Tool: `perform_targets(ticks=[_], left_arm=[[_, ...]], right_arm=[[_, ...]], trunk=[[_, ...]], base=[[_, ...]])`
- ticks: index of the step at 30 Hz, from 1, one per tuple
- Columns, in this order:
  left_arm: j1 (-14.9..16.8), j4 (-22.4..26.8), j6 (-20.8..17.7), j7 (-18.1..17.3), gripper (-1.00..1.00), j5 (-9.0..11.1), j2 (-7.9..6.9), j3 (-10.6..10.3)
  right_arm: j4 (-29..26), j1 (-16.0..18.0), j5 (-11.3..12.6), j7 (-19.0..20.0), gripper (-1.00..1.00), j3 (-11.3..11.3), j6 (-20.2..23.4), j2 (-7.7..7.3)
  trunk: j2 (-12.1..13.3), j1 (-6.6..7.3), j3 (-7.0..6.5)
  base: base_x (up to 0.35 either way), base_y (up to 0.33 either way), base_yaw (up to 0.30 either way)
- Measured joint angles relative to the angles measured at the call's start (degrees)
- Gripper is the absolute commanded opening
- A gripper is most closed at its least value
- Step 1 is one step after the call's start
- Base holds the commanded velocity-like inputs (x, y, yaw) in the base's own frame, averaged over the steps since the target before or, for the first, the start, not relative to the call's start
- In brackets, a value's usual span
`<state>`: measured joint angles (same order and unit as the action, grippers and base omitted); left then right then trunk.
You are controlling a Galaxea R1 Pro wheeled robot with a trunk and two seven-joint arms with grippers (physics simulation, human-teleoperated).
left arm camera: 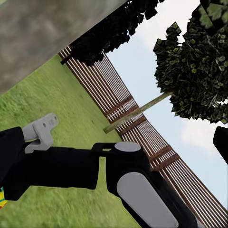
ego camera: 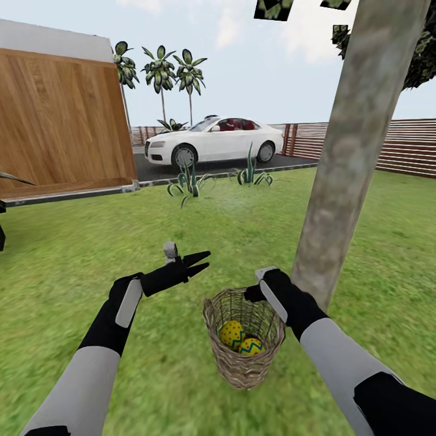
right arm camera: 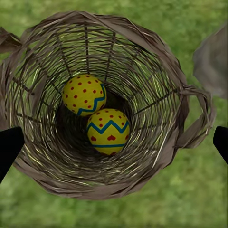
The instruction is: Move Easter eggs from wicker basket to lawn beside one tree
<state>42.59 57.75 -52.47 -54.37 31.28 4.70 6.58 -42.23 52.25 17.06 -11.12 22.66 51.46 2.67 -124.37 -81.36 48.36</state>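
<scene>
Head view: two arms over a basket (ego camera: 244,339) beside a tree (ego camera: 357,151) on the lawn (ego camera: 91,254).

Right wrist view looks straight down into the basket (right arm camera: 42,156) and shows two eggs, one (right arm camera: 84,94) touching the other (right arm camera: 109,131), directly below the right gripper (right arm camera: 114,142), whose dark fingertips (right arm camera: 8,149) stand wide apart at the frame edges. From the head, both eggs (ego camera: 232,333) (ego camera: 251,346) show, the right gripper itself being only partly hidden behind its wrist. Left gripper (ego camera: 203,261) hovers beside the basket, fingers wide apart, holding nothing. Left wrist view adds a slatted fence (left arm camera: 142,128).
</scene>
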Motion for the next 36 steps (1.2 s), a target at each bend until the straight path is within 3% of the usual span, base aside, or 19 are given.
perform_targets(ticks=[18, 23, 36], left_arm=[[-0.2, 0.0, 0.0, 0.1, 1.00, 5.5, -0.20, 5.5], [-0.2, 0.3, 0.1, 0.1, 1.00, 7.0, -0.18, 5.6], [-0.2, 1.3, 0.1, 0.1, 1.00, 7.1, -0.11, 5.4]], right_arm=[[-0.4, -0.2, -0.5, -0.1, 1.00, 0.0, -0.3, 0.39], [-0.4, -0.2, -0.5, -0.1, 1.00, 0.0, -0.3, 0.50], [-0.4, -0.2, -0.4, -0.1, 1.00, 0.0, -0.3, 0.53]], trunk=[[0.0, -0.01, 0.00], [0.0, 0.00, 0.00], [0.0, 0.00, 0.00]], base=[[-0.192, 0.000, 0.000], [-0.020, 0.000, 0.000], [-0.001, 0.000, -0.012]])
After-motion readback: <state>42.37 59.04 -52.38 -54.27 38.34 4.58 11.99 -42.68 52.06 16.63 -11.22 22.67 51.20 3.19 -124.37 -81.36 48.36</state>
